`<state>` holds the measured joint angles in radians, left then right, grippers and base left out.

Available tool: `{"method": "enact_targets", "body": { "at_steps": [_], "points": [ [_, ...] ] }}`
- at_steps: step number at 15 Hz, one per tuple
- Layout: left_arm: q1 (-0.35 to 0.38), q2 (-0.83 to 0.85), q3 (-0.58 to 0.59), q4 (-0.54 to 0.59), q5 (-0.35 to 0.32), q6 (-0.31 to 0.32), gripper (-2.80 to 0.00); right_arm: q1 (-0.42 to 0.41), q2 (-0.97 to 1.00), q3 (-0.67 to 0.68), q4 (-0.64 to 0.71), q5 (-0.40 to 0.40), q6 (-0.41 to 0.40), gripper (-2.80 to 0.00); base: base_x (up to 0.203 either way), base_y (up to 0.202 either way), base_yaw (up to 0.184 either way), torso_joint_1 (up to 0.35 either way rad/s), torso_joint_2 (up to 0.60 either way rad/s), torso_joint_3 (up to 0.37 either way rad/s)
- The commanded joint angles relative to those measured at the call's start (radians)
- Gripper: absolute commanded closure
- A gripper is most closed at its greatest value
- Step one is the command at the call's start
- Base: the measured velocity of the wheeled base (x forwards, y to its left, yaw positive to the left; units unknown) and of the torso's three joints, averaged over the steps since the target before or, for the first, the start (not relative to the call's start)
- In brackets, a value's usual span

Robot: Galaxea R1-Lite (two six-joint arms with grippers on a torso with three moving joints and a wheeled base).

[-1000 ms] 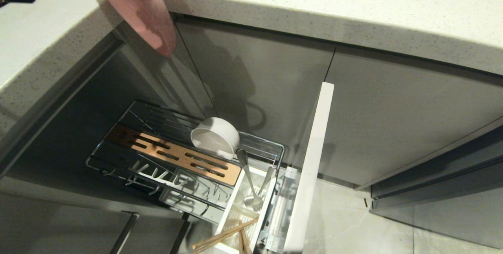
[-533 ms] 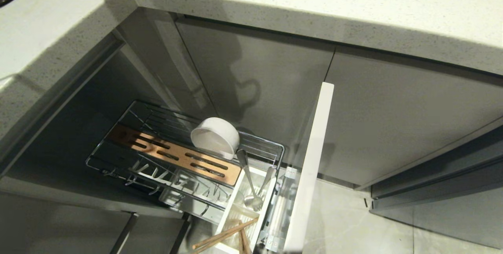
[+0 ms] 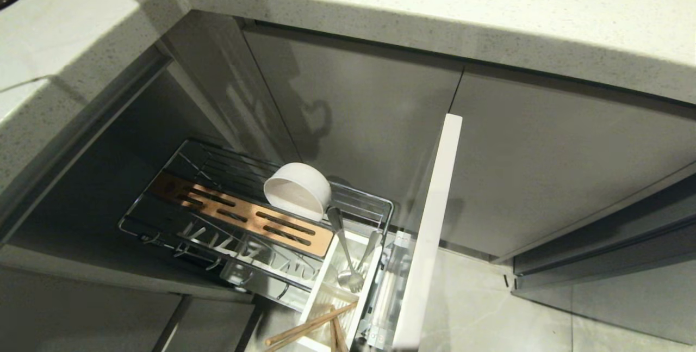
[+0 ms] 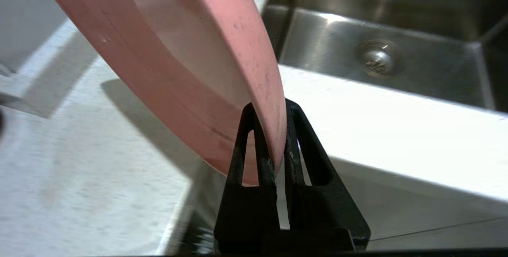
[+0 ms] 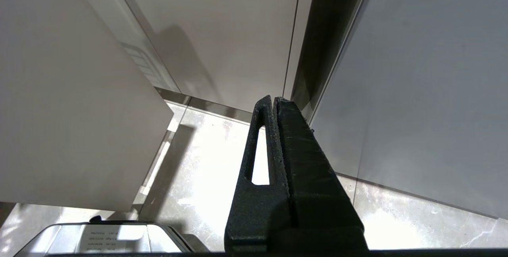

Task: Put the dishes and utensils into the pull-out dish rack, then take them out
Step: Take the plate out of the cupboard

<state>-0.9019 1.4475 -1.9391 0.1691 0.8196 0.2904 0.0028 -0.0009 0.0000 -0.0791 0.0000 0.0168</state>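
- Plate pinched at its rim by left fingers, held above the table near the sink.
- Judged stiff, glossy, breakable; rim hold slip-prone.
- Right fingers clenched, empty.

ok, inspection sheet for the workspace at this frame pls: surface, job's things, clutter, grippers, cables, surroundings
Surface: speckled white countertop, mostly bare where visible.
Job's things: pink plate held on edge above the countertop, near the steel sink. White bowl tipped on its side in the pulled-out dish rack, beside the wooden slotted strip. Metal utensils and chopsticks stand in the white caddy.
Clutter: dark reddish-brown round thing at the countertop's far left.
Grippers: left gripper shut on the plate rim; right gripper shut, empty, low, near the floor and cabinet fronts.
Cables: nothing seen.
Surroundings: grey cabinet fronts, white drawer front, pale tiled floor.
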Motion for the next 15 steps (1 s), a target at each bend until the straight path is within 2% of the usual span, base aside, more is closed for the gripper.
{"method": "enact_targets", "body": {
  "at_steps": [1, 8, 15],
  "points": [
    [0.087, -0.024, 0.0, 0.061, -0.04, 0.012, 0.0, 0.0, 0.001, 0.026, -0.001, 0.0, 0.0, 0.0, 0.0, 0.0, 0.0, 0.0, 0.0, 0.0],
    [0.277, -0.11, 0.002, 0.279, -0.166, 0.018, 0.0, 0.0, 0.001, 0.026, -0.001, 0.0, 0.0, 0.0, 0.0, 0.0, 0.0, 0.0, 0.0, 0.0],
    [0.445, -0.198, 0.001, 0.707, -0.336, 0.018, 0.0, 0.0, 0.001, 0.026, -0.001, 0.0, 0.0, 0.0, 0.0, 0.0, 0.0, 0.0, 0.0, 0.0]
  ]
}}
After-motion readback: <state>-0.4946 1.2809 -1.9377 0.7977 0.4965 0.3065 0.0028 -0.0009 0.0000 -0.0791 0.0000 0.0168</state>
